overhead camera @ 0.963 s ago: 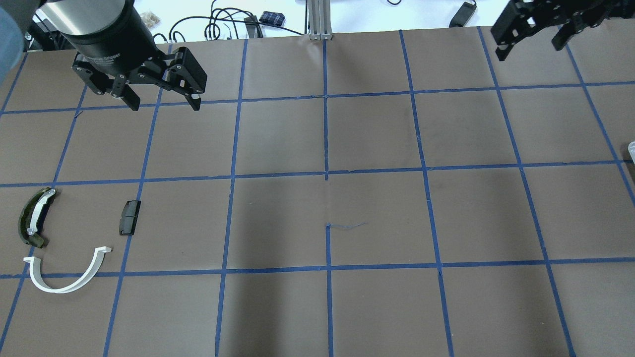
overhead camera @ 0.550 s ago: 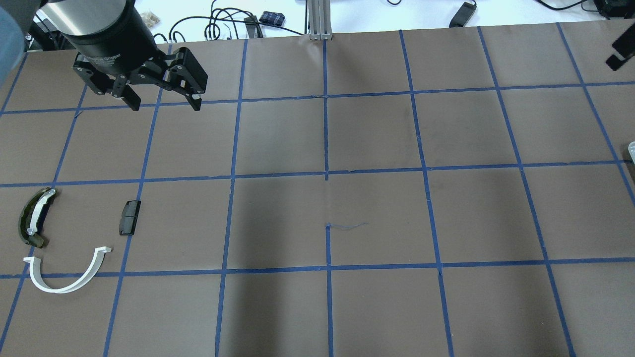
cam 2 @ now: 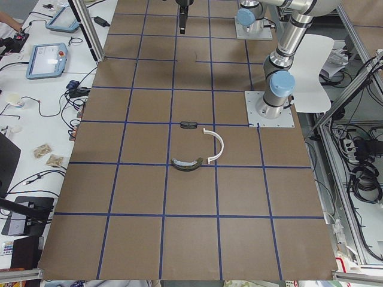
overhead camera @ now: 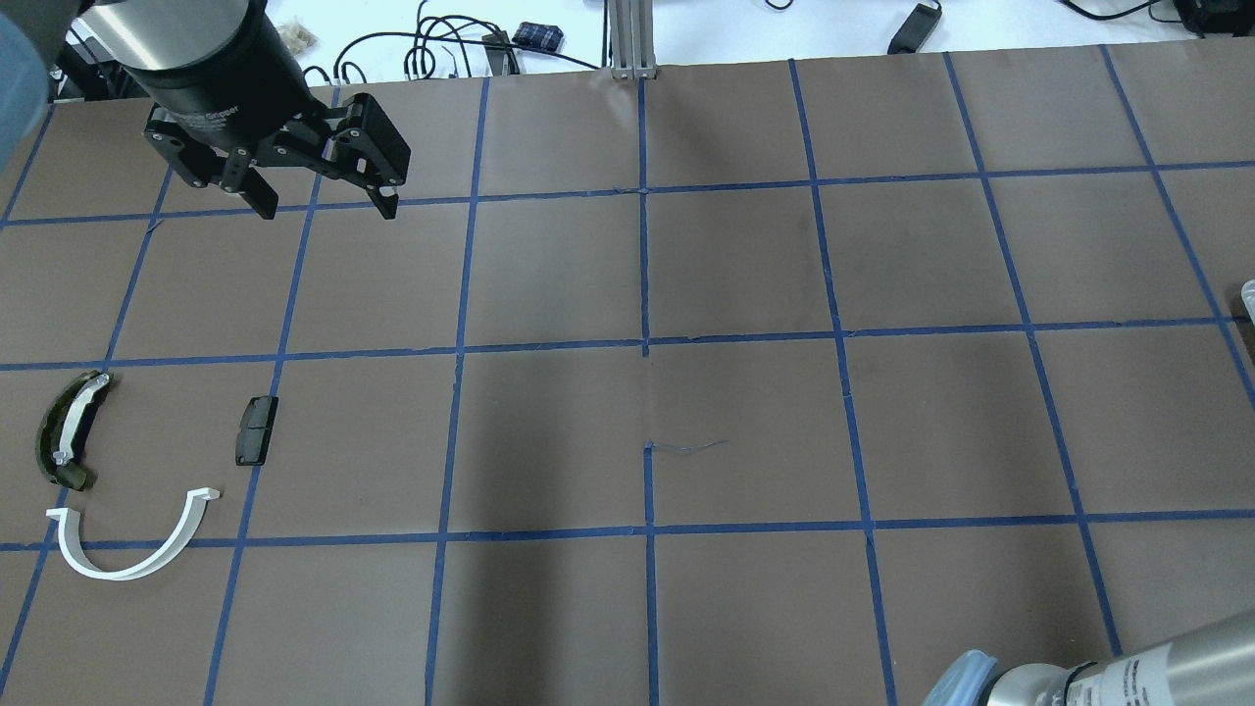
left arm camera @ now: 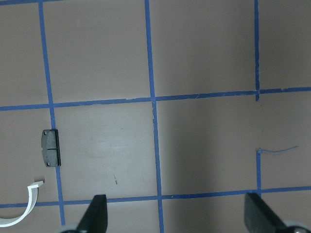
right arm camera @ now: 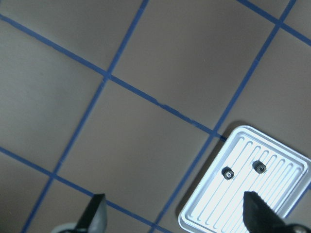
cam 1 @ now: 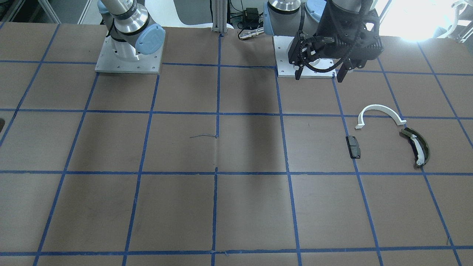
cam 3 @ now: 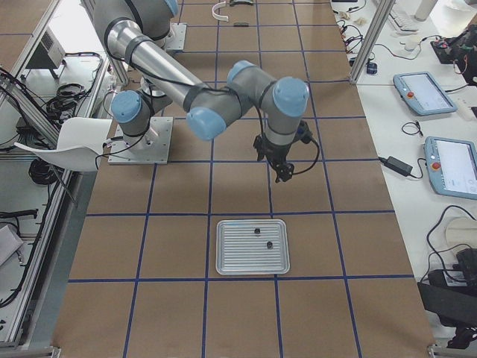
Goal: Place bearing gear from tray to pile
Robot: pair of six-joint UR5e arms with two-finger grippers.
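Two small dark bearing gears (right arm camera: 227, 172) (right arm camera: 260, 167) lie on the ribbed silver tray (right arm camera: 218, 201), also seen in the exterior right view (cam 3: 227, 257). My right gripper (right arm camera: 177, 216) is open and empty, hovering over the table short of the tray (cam 3: 283, 173). The pile lies at the table's left: a white half-ring arc (overhead camera: 118, 572), a dark olive curved piece (overhead camera: 64, 431) and a small black block (overhead camera: 257, 429). My left gripper (overhead camera: 324, 204) is open and empty, high over the far left squares, well beyond the pile. The tray is almost out of the overhead view, its edge just showing at the right.
Brown paper with a blue tape grid (overhead camera: 644, 343) covers the table. My right arm's elbow (overhead camera: 1079, 677) enters the overhead view at bottom right. Cables and a metal post (overhead camera: 632, 39) lie beyond the far edge. Both arm bases (cam 1: 127, 55) stand on the robot side.
My right gripper has moved out of the overhead view's top right corner, and the right arm's elbow has come in at bottom right. The left arm and the pile have not moved.
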